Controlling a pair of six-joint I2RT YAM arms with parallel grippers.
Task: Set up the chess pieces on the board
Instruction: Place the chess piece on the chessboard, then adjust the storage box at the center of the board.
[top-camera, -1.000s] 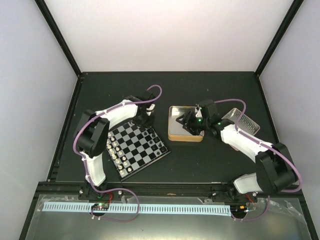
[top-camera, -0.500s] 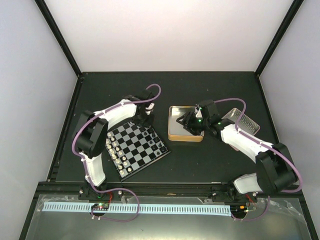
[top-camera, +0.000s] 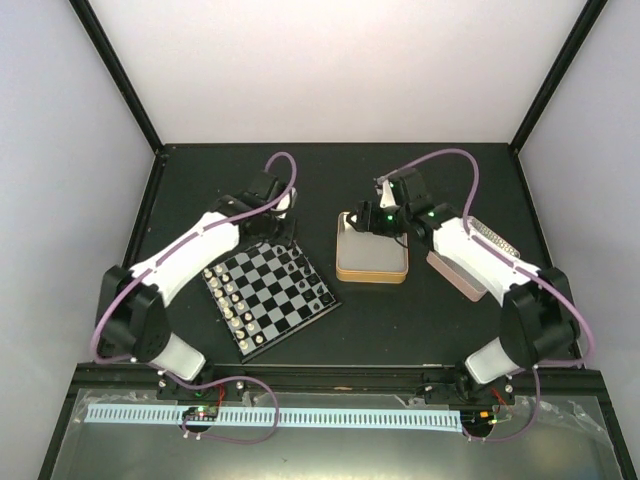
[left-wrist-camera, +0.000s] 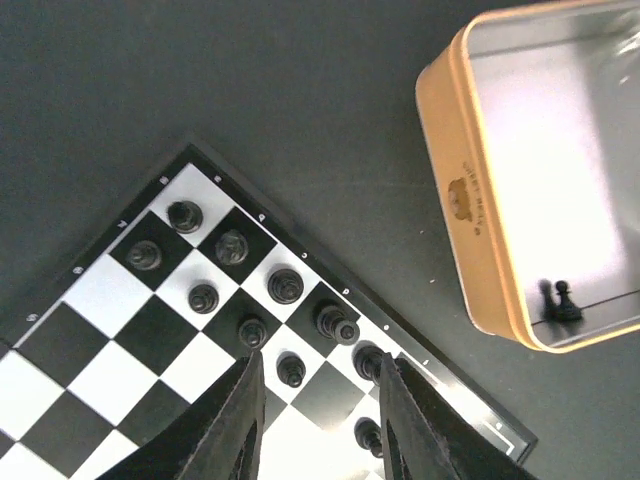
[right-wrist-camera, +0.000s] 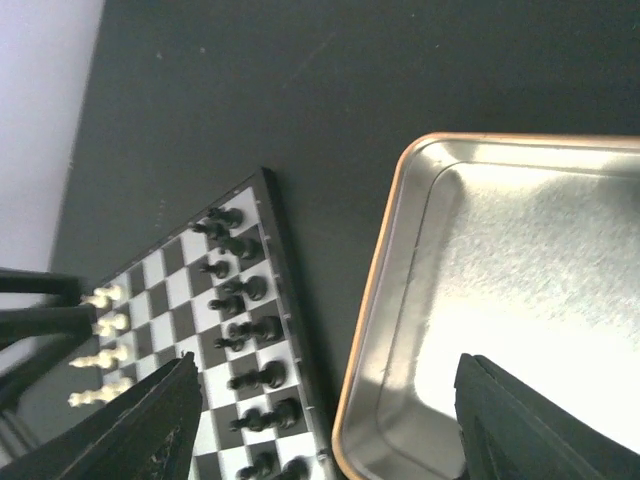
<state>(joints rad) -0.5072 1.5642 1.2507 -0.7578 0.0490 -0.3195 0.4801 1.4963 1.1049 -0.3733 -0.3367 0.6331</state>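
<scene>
- My left jaws stand parted with nothing between the fingers (left-wrist-camera: 238, 425). They hang over the far corner of the board (top-camera: 270, 300), above the rows of black pieces.
- My right jaws are spread wide and hold nothing. One finger (right-wrist-camera: 150, 430) shows at each side of the right wrist view, with the left rim of the tin (top-camera: 372, 272) showing between them.
- The chess pieces (left-wrist-camera: 285, 285) stand upright in two rows along the board's far-right edge, each on its own square.
- One more black piece (left-wrist-camera: 565, 300) stands alone inside the tin, against its near wall.
- Cream pieces (right-wrist-camera: 100, 345) line the opposite edge of the board.
- The board lies turned at an angle, left of centre on the surface (top-camera: 400, 320). The tin sits just beside the board's right corner, apart from it.
</scene>
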